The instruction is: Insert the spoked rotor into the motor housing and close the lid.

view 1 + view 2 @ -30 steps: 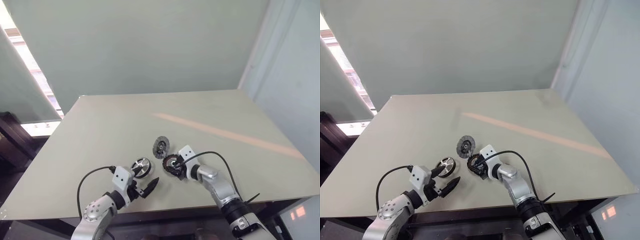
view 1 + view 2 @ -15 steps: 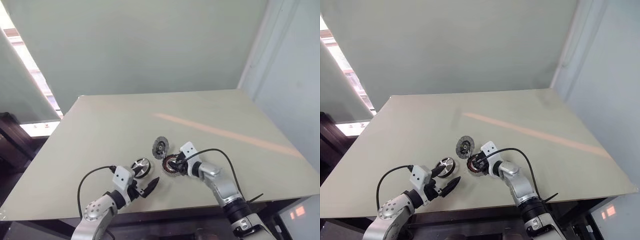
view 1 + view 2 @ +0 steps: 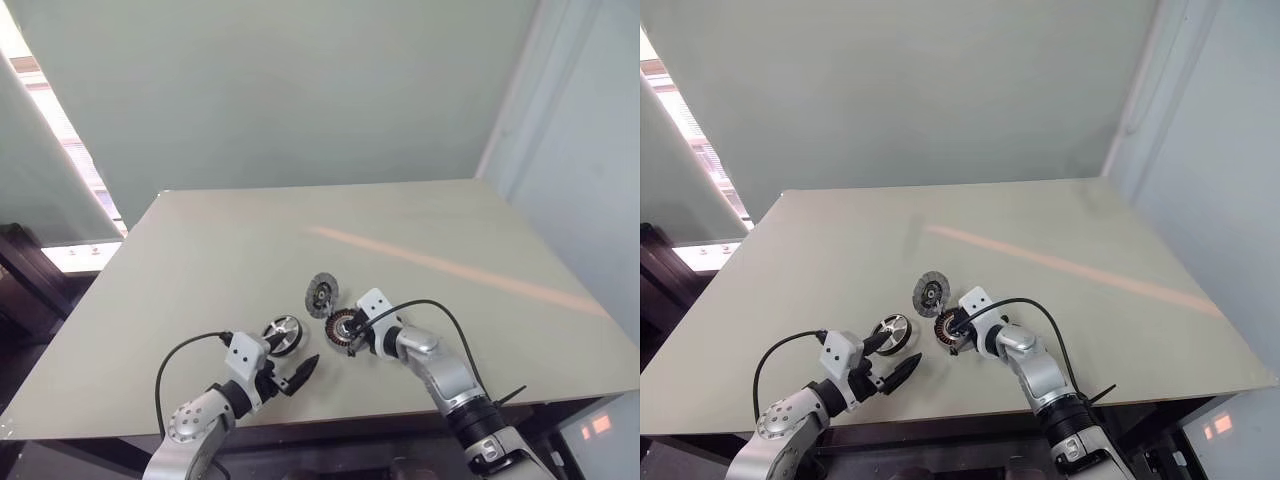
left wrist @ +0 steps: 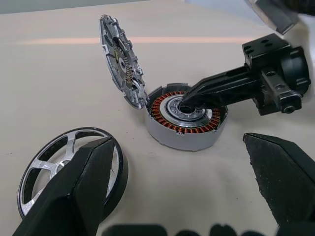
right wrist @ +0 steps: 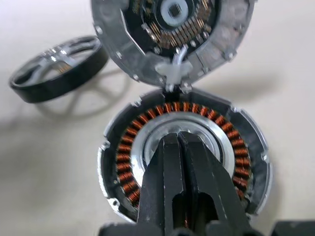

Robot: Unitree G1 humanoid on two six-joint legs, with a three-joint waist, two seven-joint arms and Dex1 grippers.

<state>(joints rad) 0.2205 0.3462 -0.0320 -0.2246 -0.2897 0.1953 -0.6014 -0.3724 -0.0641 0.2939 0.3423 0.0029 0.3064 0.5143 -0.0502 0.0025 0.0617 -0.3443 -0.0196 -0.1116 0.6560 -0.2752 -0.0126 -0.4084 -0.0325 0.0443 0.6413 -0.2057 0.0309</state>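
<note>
On the wide beige table (image 3: 220, 260): round silver-rimmed motor housing with copper-orange windings (image 4: 186, 118), its dull-grey disc lid (image 4: 120, 61) standing open at the rim. Right gripper (image 5: 180, 140) pinched shut, empty, tips in the housing's centre. Shiny silver spoked rotor (image 4: 69, 167) tilted on the table just before the wide-open, empty left gripper (image 4: 192, 196).

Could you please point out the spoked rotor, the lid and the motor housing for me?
spoked rotor (image 4: 47, 156): left wrist view, on a spoke.
lid (image 4: 120, 61): left wrist view, on its raised inner face.
motor housing (image 4: 165, 118): left wrist view, on the copper windings.

Copper-orange windings ring the silver motor housing (image 4: 186, 120); spoked rotor (image 4: 69, 169) shiny silver
</note>
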